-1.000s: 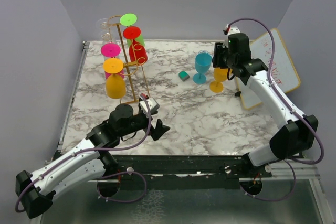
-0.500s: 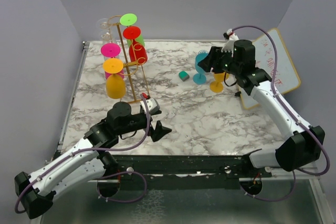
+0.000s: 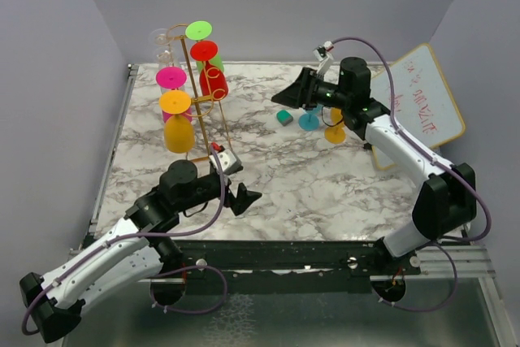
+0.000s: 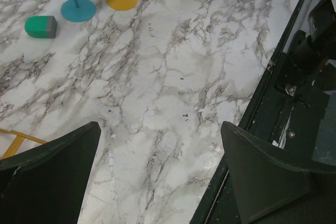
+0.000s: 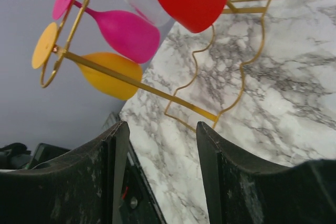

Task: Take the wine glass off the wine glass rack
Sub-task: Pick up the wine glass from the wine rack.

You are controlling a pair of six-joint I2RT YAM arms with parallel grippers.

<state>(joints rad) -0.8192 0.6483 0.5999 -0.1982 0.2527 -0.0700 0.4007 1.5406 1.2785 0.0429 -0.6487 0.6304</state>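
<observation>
Wine glass rack (image 3: 197, 97) stood at back-left of table (image 3: 341, 176), w/ orange glass (image 3: 178, 129), pink glass (image 3: 171, 79), red glass (image 3: 211, 79) & green glass (image 3: 199, 30) hung close together. Risk, IMO: stand looked thin & light, so a sideways tug instead of a slide along the hook could tip it or knock neighbours. Left gripper (image 3: 246, 197), fingers apart & empty, was held well above the table near rack's base, to its front-right. Right gripper (image 3: 286, 97), also spread & empty, was well apart to the right, pointed toward the red glass.

Overhead from behind, onto the whole desk (image 3: 325, 184); left wrist close above it; right wrist facing the rack (image 5: 173, 99), upper left overhead.
</observation>
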